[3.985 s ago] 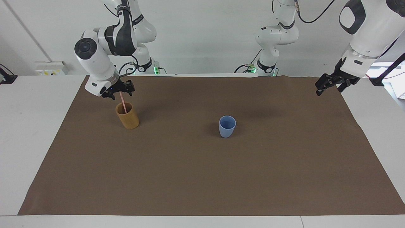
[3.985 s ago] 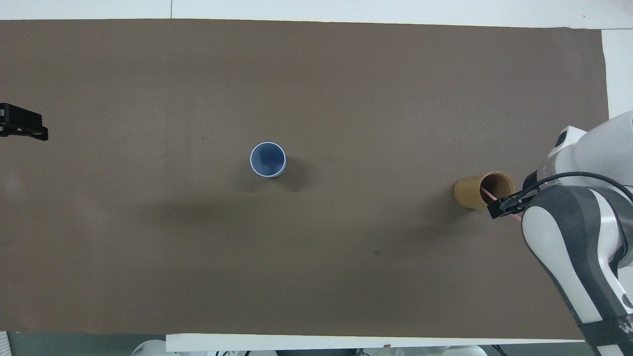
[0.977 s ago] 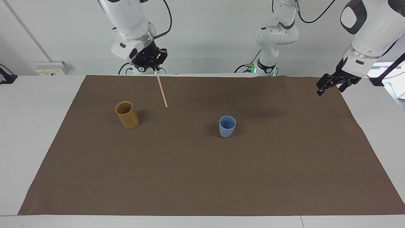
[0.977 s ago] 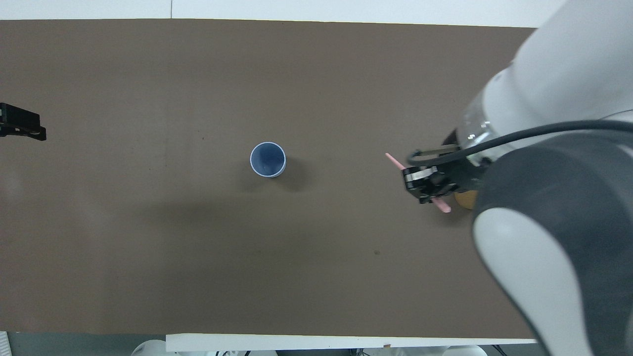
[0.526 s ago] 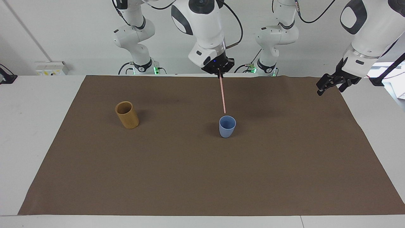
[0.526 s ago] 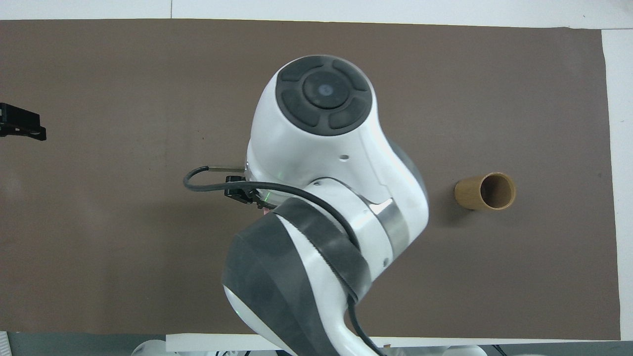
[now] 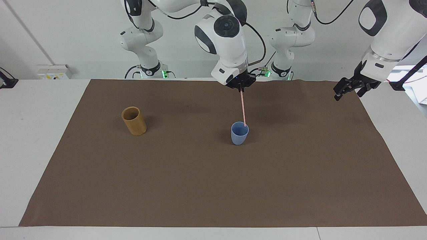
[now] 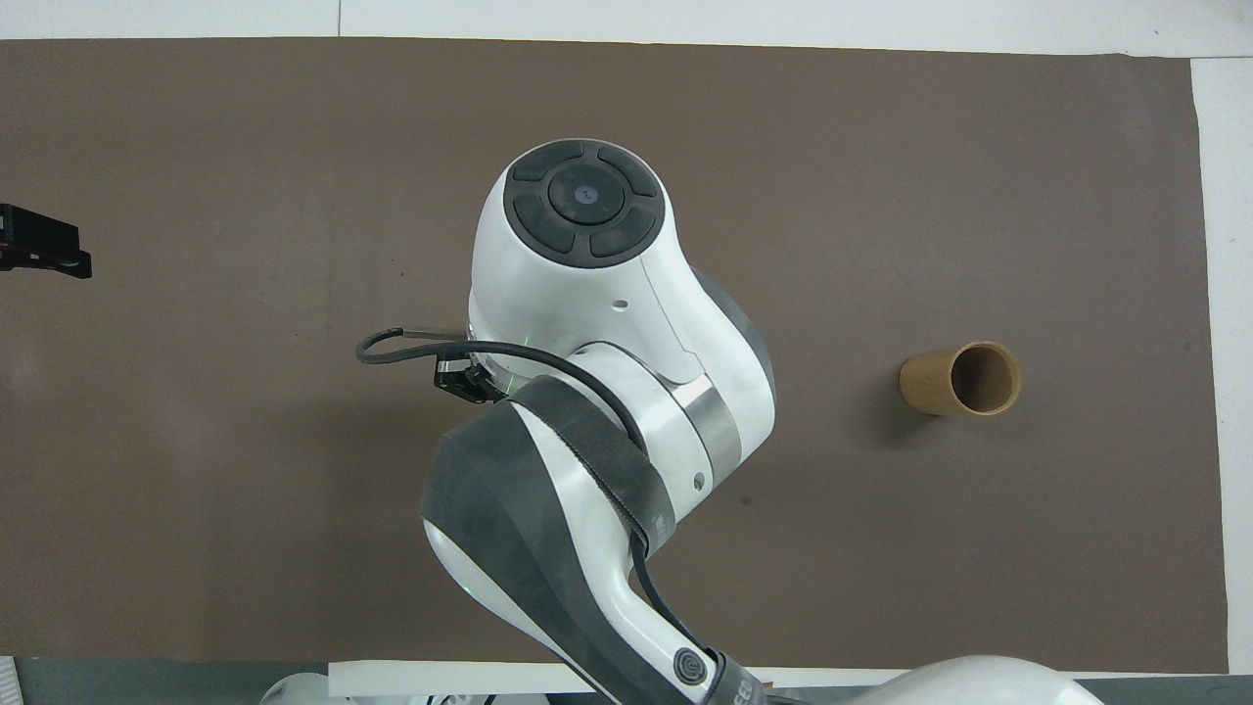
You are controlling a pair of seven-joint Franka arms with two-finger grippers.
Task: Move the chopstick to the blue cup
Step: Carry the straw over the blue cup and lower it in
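Note:
The pale pink chopstick (image 7: 243, 108) hangs almost upright from my right gripper (image 7: 241, 88), which is shut on its top end. Its lower tip sits at the mouth of the blue cup (image 7: 239, 135), by the rim nearer the robots. The cup stands upright near the middle of the brown mat. In the overhead view the right arm (image 8: 587, 323) covers both the cup and the chopstick. My left gripper (image 7: 345, 90) (image 8: 39, 250) waits open over the mat's edge at the left arm's end, holding nothing.
A tan bamboo-coloured cup (image 7: 134, 121) (image 8: 959, 379) stands upright toward the right arm's end of the table. The brown mat (image 7: 213, 186) covers most of the white table.
My right gripper has carried the chopstick sideways from near the tan cup to over the blue cup and lowered it. The tip now reaches the cup's mouth. The left arm has not moved.

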